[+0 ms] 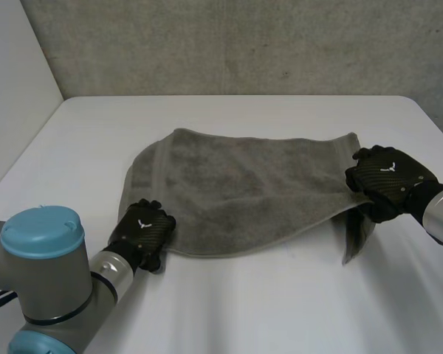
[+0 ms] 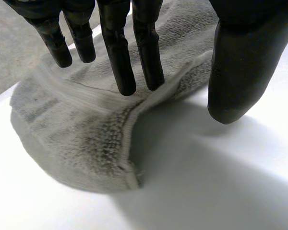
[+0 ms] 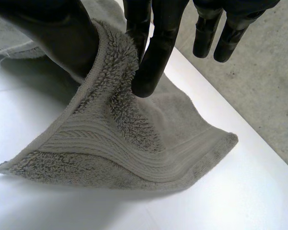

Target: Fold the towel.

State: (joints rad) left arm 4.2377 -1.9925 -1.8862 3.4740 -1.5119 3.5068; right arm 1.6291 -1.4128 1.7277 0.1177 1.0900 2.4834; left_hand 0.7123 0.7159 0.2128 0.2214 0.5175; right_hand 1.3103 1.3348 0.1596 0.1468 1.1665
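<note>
Grey terry towel (image 1: 244, 192) on white table (image 1: 229, 310), right corner lifted.
Right hand (image 1: 387, 179) pinches it, thumb against fingers; left hand (image 1: 142, 232) fingers straight on near-left corner, thumb apart.

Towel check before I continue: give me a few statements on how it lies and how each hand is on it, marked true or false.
1. The right hand pinches the towel between thumb and fingers. True.
2. The towel is already folded in half. False: it lies spread out on the table, with its right end lifted.
3. The left hand clamps the towel with its thumb. False: its straight fingers rest on the near-left edge, and the thumb stands apart from the cloth.
4. A corner of the towel hangs below the right hand. True.
</note>
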